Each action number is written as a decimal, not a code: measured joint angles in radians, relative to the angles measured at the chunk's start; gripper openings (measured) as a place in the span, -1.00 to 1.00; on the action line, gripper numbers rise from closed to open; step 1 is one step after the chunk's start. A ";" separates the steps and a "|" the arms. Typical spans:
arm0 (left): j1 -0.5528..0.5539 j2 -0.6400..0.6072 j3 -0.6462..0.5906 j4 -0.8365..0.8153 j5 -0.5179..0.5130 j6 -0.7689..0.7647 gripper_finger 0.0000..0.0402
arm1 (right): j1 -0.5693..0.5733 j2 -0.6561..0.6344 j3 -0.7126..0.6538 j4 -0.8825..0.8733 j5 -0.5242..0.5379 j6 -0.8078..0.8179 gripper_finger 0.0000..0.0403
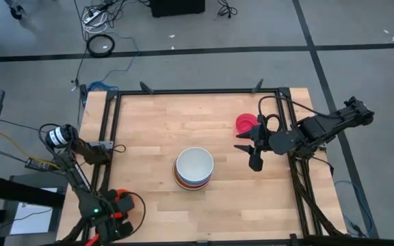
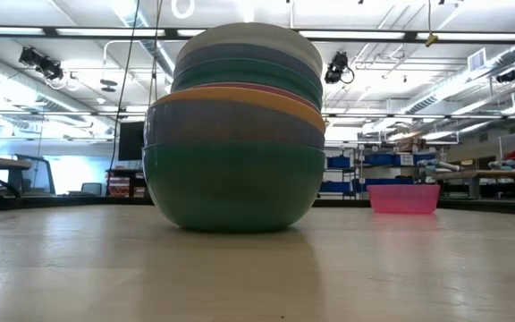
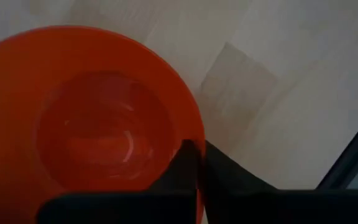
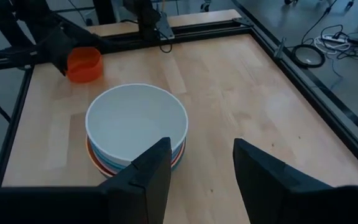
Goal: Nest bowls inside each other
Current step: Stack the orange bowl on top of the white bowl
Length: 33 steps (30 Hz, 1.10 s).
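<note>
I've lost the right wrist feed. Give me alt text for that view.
A stack of nested bowls, white bowl on top, sits on the wooden table ahead of the open right gripper. Farther off, the left gripper is shut on a small orange bowl.

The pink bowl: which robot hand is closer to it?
The right. The right hand hangs open just beside the pink bowl, a little nearer the stack. The left hand is far off at the table's other side, shut on the rim of an orange bowl.
</note>
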 joint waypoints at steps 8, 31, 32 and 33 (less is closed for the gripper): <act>0.051 0.002 0.208 -0.323 -0.132 0.081 -0.98 | 0.000 0.000 0.000 0.000 -0.003 0.000 -0.21; 0.667 0.004 0.660 -0.308 -0.325 1.349 -0.98 | -0.002 0.000 0.000 -0.033 0.108 0.025 -0.21; 0.681 0.004 0.655 -0.278 -0.318 1.381 -0.98 | -0.003 0.000 0.000 -0.040 0.117 0.028 -0.21; 0.695 0.003 0.652 -0.244 -0.299 1.410 -0.98 | -0.006 0.000 0.000 -0.047 0.120 0.035 -0.21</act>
